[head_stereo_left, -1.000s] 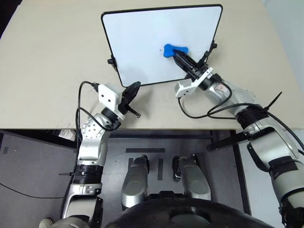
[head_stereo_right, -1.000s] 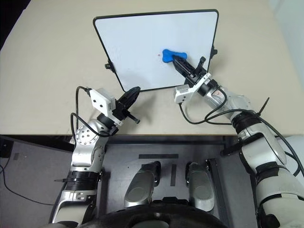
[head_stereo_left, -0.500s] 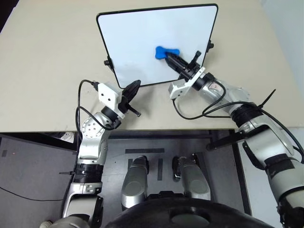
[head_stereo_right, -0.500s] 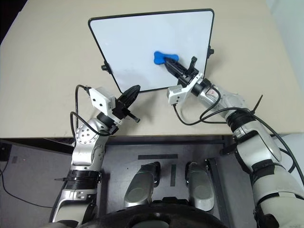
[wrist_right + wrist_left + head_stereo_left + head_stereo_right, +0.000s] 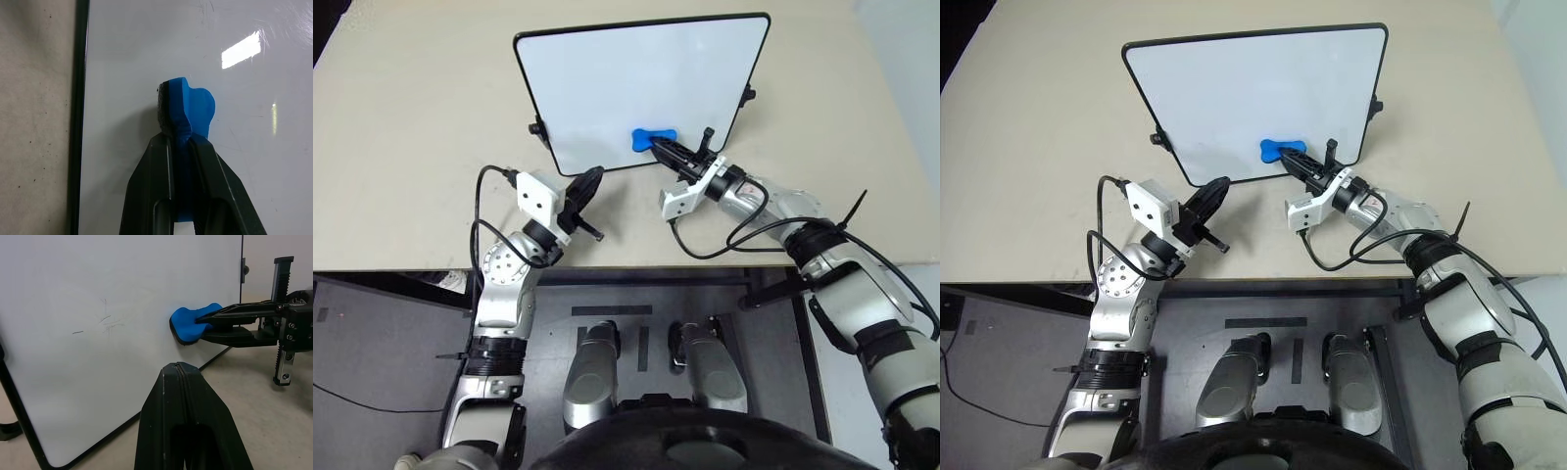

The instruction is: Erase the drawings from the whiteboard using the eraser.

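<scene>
Wiping step: the eraser [image 5: 653,138], clamped in the right gripper [image 5: 668,149], is pressed against the board [image 5: 636,78] near its lower edge. Left gripper [image 5: 586,183] is closed, empty. Remaining faint marks [image 5: 108,321] presumably need another pass.

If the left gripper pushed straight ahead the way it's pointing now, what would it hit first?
Most likely the whiteboard: the left gripper faces its white surface near the lower edge, left of the eraser. Depth is hard to judge.

Bare table [image 5: 421,127] lies open around the upright whiteboard [image 5: 607,69], the one standing obstacle.
</scene>
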